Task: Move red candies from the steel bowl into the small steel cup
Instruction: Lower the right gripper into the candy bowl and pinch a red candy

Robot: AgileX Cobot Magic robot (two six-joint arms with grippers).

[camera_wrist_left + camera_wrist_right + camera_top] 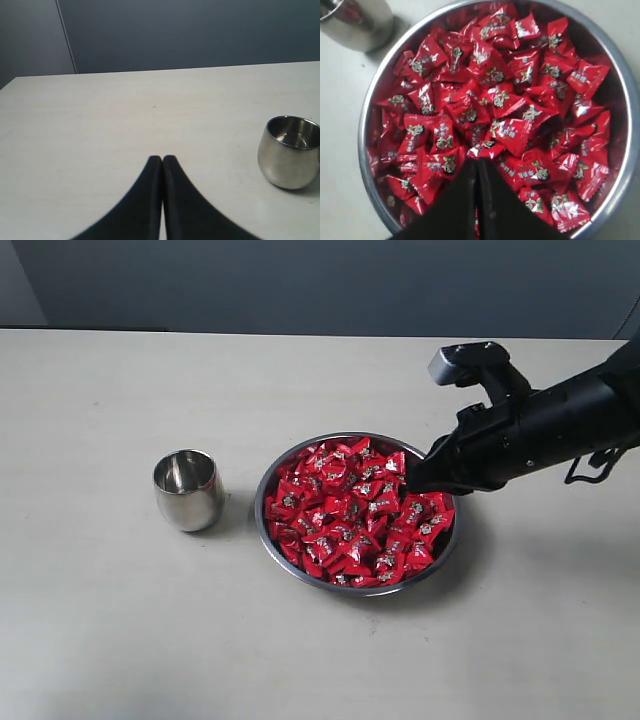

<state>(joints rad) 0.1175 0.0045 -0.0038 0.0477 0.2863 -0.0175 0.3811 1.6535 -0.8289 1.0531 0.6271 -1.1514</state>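
Observation:
The steel bowl [261, 505] sits mid-table, heaped with red candies [350, 512]. My right gripper [412, 481] reaches in from the right, its tips low over the pile near the bowl's right side. In the right wrist view its black fingers [477, 161] are pressed together, shut, with their tips at a candy [487, 146] on top of the heap [495, 100]; nothing shows clamped between them. The small steel cup [187, 490] stands upright and empty to the left of the bowl. My left gripper [162, 158] is shut over bare table, with the cup [290, 152] off to one side.
The pale tabletop [120, 620] extends around the bowl and cup, ending at a dark grey wall [320, 285] behind. The right arm's black body [540, 430] slants over the table's right side. The bowl's rim [367, 100] and part of the cup [355, 22] show in the right wrist view.

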